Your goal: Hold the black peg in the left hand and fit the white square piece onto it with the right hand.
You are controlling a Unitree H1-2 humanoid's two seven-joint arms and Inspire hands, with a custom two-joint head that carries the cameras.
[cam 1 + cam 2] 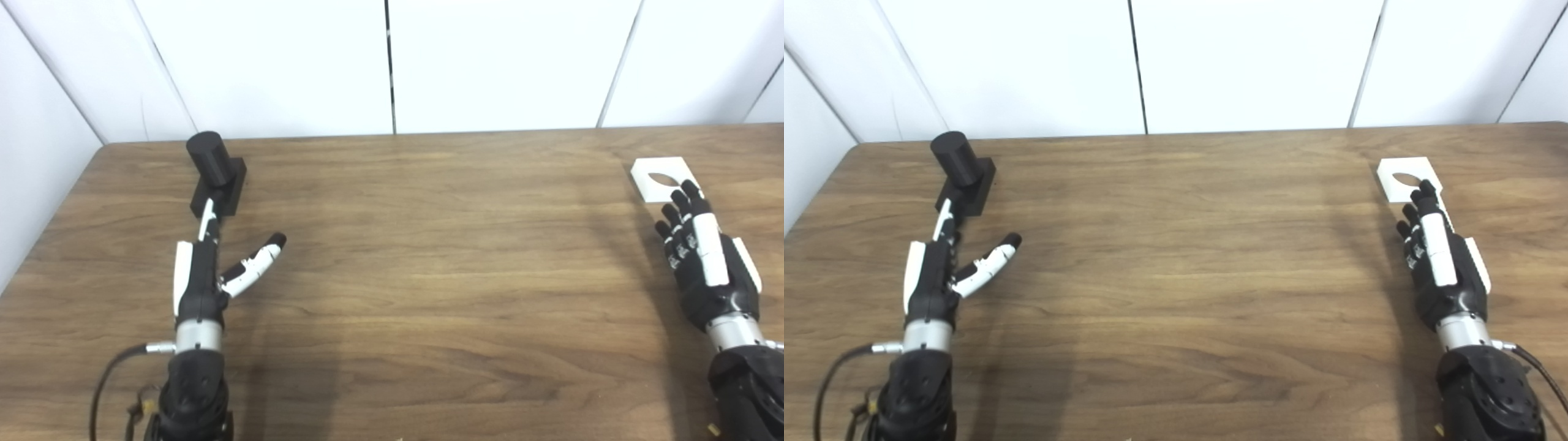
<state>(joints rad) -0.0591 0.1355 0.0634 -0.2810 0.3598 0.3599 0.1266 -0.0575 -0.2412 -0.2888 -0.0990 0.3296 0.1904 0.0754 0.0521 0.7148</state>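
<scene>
A: Where are the hands?

B: The left hand [202, 275], lower left, has fingers spread, holding nothing. In view, its fingertips overlap the black round plastic peg on its square base [215, 171], upper left.

A: And the other?

B: The right hand [704, 263] is open, empty; fingertips overlap the flat white square piece with a round hole [658, 177], upper right. Whether they touch is unclear. Brown wooden table [429, 275] lies between.

Looking down and forward from head height over the desk [429, 275] — both views set side by side, facing the white wall panels [392, 61] at the far edge. Sitting at middling range, taking in the desk's full width and both arms entering from the bottom edge. Sharing nearly the whole scene — the right eye view showing everything shifted slightly leftward, revealing a little more at the right edge.
</scene>
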